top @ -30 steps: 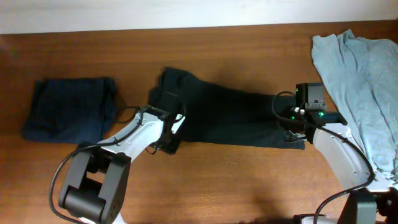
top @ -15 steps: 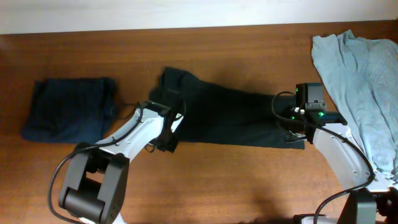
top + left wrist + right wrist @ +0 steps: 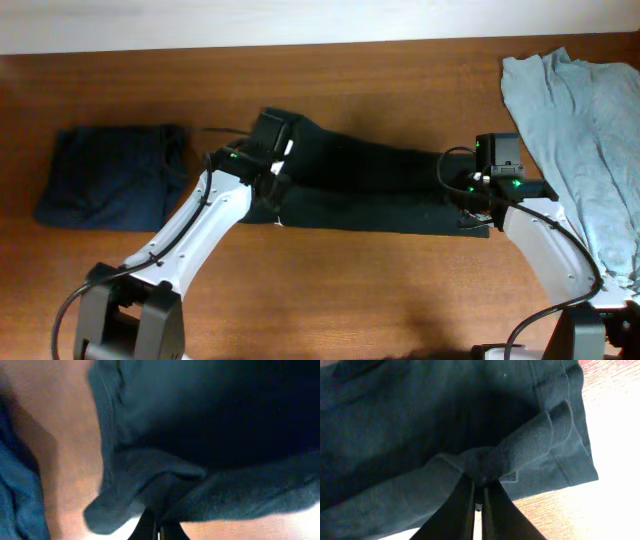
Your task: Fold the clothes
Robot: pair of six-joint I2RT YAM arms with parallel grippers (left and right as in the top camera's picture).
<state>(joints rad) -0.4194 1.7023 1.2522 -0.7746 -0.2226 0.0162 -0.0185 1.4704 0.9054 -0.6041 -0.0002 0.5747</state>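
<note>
A black T-shirt (image 3: pixel 380 185) of the clothes lies stretched across the middle of the brown table (image 3: pixel 350 290). My left gripper (image 3: pixel 274 180) is at its left end, shut on a bunch of the dark fabric. In the left wrist view the pinched cloth (image 3: pixel 165 485) hangs in folds above the gripper (image 3: pixel 156 524), with the tabletop showing under it. At the shirt's right end my right gripper (image 3: pixel 463 203) is shut on a raised fold near the hem. The right wrist view shows that fold (image 3: pixel 520 445) squeezed between the black fingers (image 3: pixel 460 505).
A folded dark blue garment (image 3: pixel 110 178) lies at the left of the table. A crumpled light grey-blue garment (image 3: pixel 585 130) covers the right end, close behind the right arm. A white strip (image 3: pixel 300 22) runs along the table's far edge.
The left gripper has shut on the shirt's left edge and moved toward the far side of the table, pulling that fabric up and over. The right arm has stayed still.
</note>
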